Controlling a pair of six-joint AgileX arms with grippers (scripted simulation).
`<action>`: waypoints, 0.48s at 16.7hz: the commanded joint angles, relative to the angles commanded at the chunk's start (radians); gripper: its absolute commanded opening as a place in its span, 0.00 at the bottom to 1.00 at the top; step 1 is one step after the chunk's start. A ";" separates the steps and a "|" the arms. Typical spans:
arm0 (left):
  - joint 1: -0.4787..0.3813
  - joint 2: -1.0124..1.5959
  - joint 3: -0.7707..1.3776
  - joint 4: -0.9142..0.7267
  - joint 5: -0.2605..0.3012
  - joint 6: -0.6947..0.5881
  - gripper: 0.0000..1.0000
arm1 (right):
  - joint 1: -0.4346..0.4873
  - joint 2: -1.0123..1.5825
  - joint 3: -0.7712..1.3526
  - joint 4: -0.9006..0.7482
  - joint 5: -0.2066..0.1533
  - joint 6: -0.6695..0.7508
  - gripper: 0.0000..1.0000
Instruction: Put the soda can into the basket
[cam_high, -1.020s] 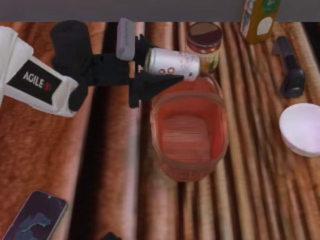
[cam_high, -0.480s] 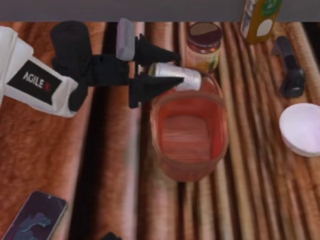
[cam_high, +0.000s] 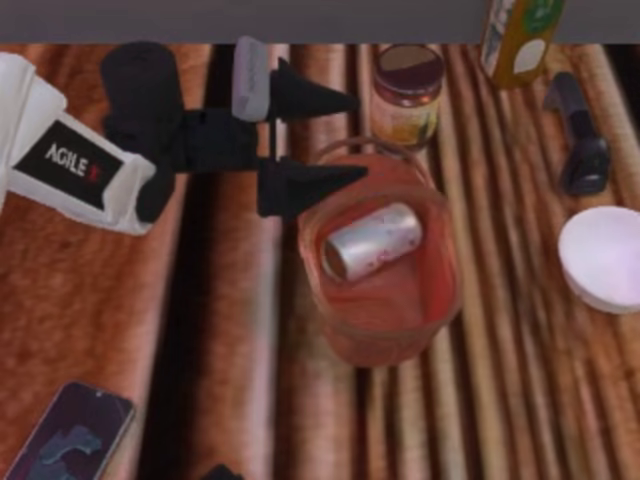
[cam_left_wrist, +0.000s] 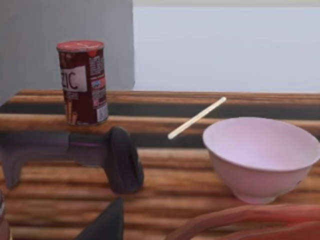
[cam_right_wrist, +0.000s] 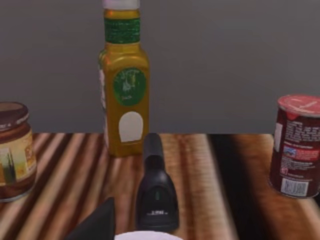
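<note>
on the brown wood table (cam_high: 90, 290), the soda can (cam_high: 372, 241) lies in the basket (cam_high: 440, 290). my left gripper (cam_high: 345, 138) hangs open, empty, upper middle.

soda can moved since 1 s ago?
Yes. The soda can left the open left gripper near the glass jar and now lies inside the basket.

Wooden counter (cam_high: 520, 380), ribbed grain running front to back, carrying everything. Basket (cam_high: 440, 300) sitting near the middle. Jar (cam_high: 407, 90) standing just behind it at the far edge. Bottle (cam_high: 517, 35) standing farther right, with a dark scanner (cam_high: 580, 140) lying beside it. White bowl (cam_high: 603, 258) resting at the right edge. Phone (cam_high: 70, 435) lying at the near left corner. Red canister (cam_left_wrist: 83, 82) standing upright.
</note>
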 joint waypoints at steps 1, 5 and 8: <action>0.000 0.000 0.000 0.000 0.000 0.000 1.00 | 0.000 0.000 0.000 0.000 0.000 0.000 1.00; -0.002 -0.010 -0.005 -0.006 -0.006 -0.002 1.00 | 0.004 0.010 0.010 -0.009 -0.001 -0.006 1.00; 0.013 -0.094 -0.059 -0.058 -0.060 -0.021 1.00 | 0.038 0.102 0.101 -0.086 -0.003 -0.055 1.00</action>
